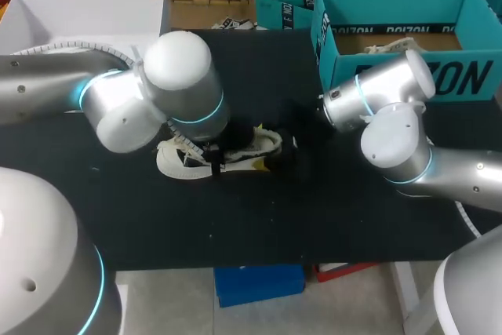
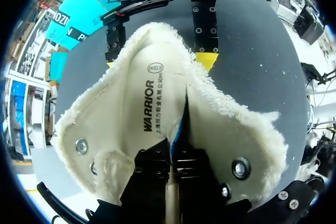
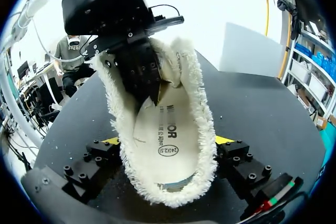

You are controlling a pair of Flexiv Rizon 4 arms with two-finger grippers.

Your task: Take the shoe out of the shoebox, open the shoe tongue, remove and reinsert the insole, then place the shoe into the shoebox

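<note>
A cream shoe (image 1: 182, 164) with fleecy lining lies mid-table, mostly under my left arm. Its flaps are spread wide, showing the printed insole (image 2: 152, 103) inside. My left gripper (image 2: 172, 153) reaches down into the shoe (image 2: 94, 129) and is shut on a raised fold of the insole. In the right wrist view the left arm's black fingers (image 3: 143, 74) stand in the shoe (image 3: 197, 103) above the insole (image 3: 168, 140). My right gripper (image 3: 167, 141) straddles one end of the shoe, a yellow tip pressed against each side. The left wrist view shows the right gripper (image 2: 160, 61) at the shoe's far end.
The open teal shoebox (image 1: 392, 76) stands at the back right of the black table (image 1: 235, 225), behind my right arm. A white box (image 1: 78, 13) sits at the back left.
</note>
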